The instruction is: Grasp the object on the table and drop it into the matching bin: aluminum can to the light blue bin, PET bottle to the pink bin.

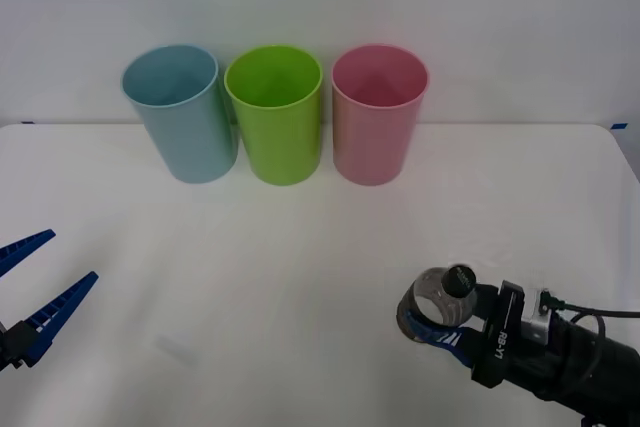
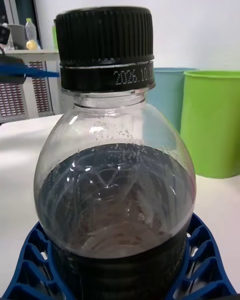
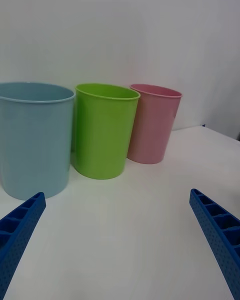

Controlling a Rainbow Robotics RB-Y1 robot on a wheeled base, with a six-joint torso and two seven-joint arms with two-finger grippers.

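Right gripper: clenched on the PET bottle, near the front right of the table; its arm runs off toward the lower right corner of the front view.
Right jaws: the blue ribbed fingers wrap the bottle's lower body on both sides, pressed against the plastic, with no gap visible.
PET bottle: upright between the fingers, black cap on top and dark liquid filling roughly the lower half of what shows; whether its base rests on the table or is lifted off it cannot be told.
Left gripper: released and holding nothing, raised at the front left edge of the table.
Left jaws: spread wide, the two blue fingers well apart with bare tabletop between them.
Pink bin: upright at the far side, the rightmost of three cups in a row, well apart from the bottle.
Lime green cup: in the middle, just beside the pink bin.
Light blue bin: at the left end of the row.
Open room: bare white tabletop lies between the bottle and the row of cups; the table's far edge sits just behind the cups, against a white wall.
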